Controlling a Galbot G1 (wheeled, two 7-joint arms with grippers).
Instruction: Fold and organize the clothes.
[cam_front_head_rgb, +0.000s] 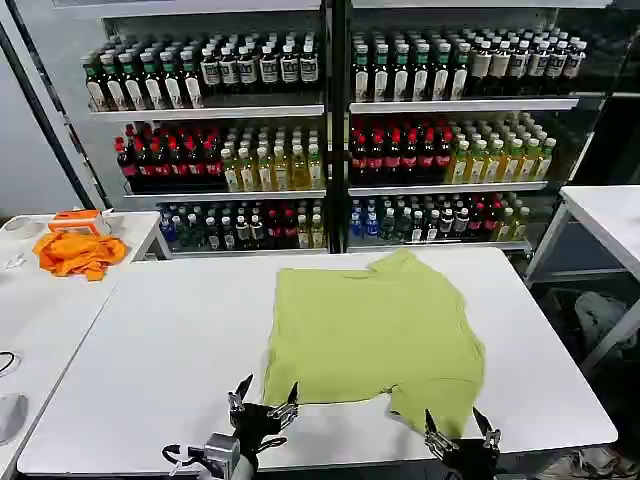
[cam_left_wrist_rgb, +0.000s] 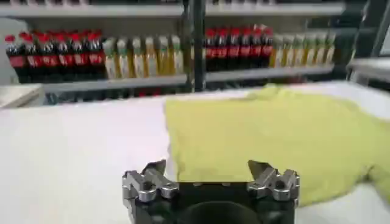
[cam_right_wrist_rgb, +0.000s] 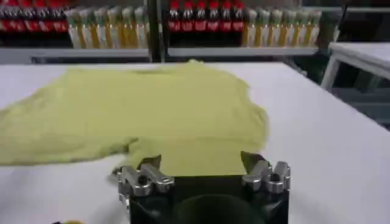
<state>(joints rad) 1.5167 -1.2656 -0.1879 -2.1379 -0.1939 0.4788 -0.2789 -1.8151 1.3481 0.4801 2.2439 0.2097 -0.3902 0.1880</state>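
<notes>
A yellow-green T-shirt (cam_front_head_rgb: 375, 330) lies spread flat on the white table (cam_front_head_rgb: 170, 350), plain side up, one sleeve pointing to the far edge and another hanging toward the near right. My left gripper (cam_front_head_rgb: 264, 394) hovers open at the shirt's near left corner, nothing between its fingers. In the left wrist view the gripper (cam_left_wrist_rgb: 210, 172) faces the shirt (cam_left_wrist_rgb: 274, 134). My right gripper (cam_front_head_rgb: 462, 424) stands open at the near edge, just below the shirt's near right sleeve. In the right wrist view that gripper (cam_right_wrist_rgb: 204, 164) looks over the shirt (cam_right_wrist_rgb: 152, 109).
An orange cloth heap (cam_front_head_rgb: 78, 252) lies on a side table (cam_front_head_rgb: 30, 310) at the left. Shelves of bottles (cam_front_head_rgb: 330, 140) stand behind the table. Another white table (cam_front_head_rgb: 610, 215) is at the right. Bare tabletop lies left of the shirt.
</notes>
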